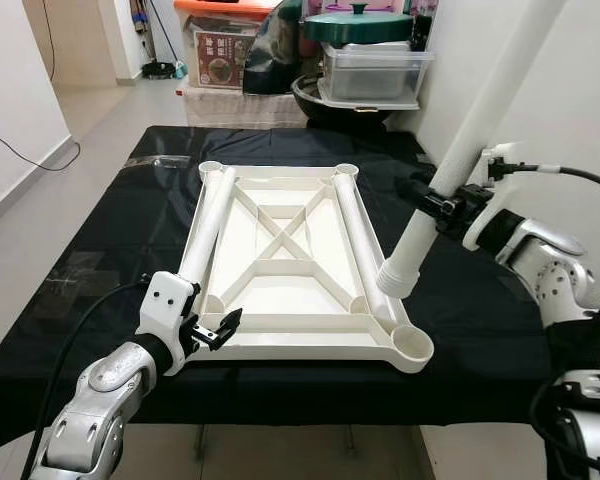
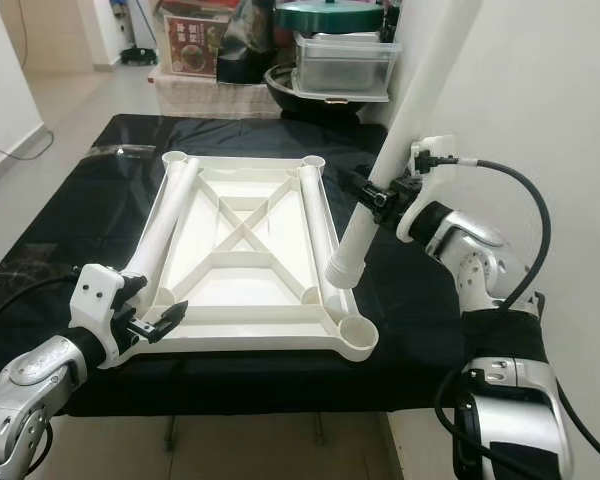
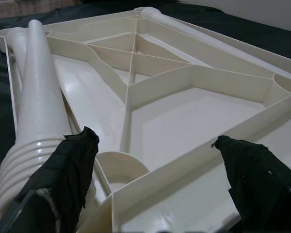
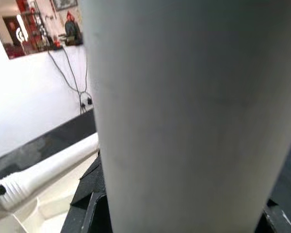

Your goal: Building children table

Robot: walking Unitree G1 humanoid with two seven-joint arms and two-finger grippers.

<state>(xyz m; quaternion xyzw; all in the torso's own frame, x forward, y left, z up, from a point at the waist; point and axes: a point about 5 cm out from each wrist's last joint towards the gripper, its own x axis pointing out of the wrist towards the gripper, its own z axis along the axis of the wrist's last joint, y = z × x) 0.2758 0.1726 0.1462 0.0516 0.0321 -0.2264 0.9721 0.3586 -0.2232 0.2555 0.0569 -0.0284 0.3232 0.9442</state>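
So at this point you had the white tabletop [image 1: 280, 270] lying upside down on the black-covered work table [image 1: 100, 230], ribs up, with two legs resting along its long sides: one leg at 9 o'clock [image 1: 208, 225] and one at 3 o'clock [image 1: 358, 235]. Your right gripper [image 1: 435, 203] was clamped around a third leg [image 1: 450, 170], held steeply tilted with its ribbed end hanging just above and beside the near-right corner socket [image 1: 412, 343]. Your left gripper [image 1: 218, 330] was spread open at the near-left corner, one finger [image 3: 68, 165] against the ribbed end of the 9 o'clock leg, the other over the rim, gripping nothing. My guess is this stuff was hollow moulded plastic: light, stiff, fairly slick, so a mid-shaft hold like yours could let the leg swing. The tabletop probably slid easily on that cloth, so bracing its rim looked smart. Room-wise, you had the wall close at 3 o'clock, storage boxes [image 1: 375, 65] at 12, and the tabletop's near edge almost at the table's front edge, so not much slack there.
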